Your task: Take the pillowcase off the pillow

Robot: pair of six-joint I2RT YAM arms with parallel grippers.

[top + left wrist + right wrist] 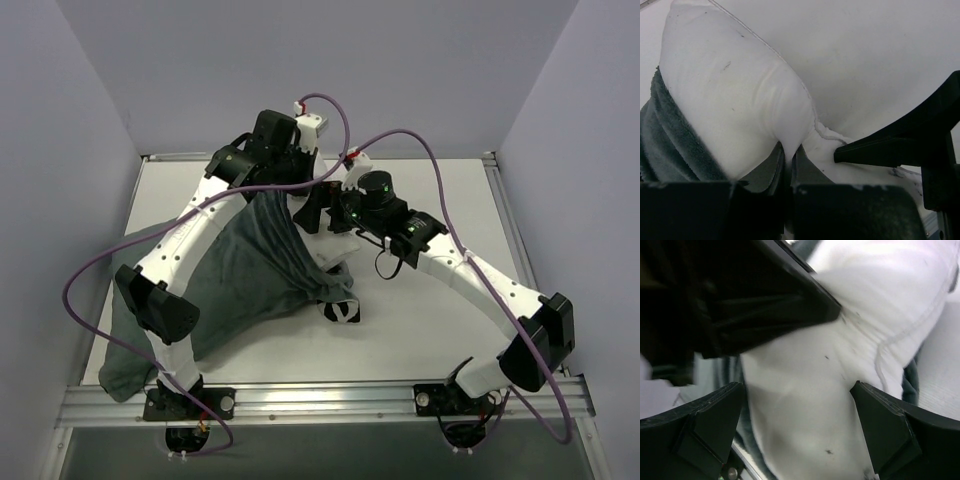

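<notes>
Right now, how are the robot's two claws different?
The left gripper is shut, pinching a fold of the white pillow; the right gripper is wide open. The left gripper squeezes the stuff thin between its fingers; the right gripper's fingers stand apart on either side of the pillow, not squeezing it. Both have dark fingers, and both are at the pillow.

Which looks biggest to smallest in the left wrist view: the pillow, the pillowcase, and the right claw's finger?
1. The pillow, largest, filling about a third of the view.
2. The pillowcase and the right claw's finger cover similar areas; differing nearness to the camera makes ranking them unsure.
</notes>
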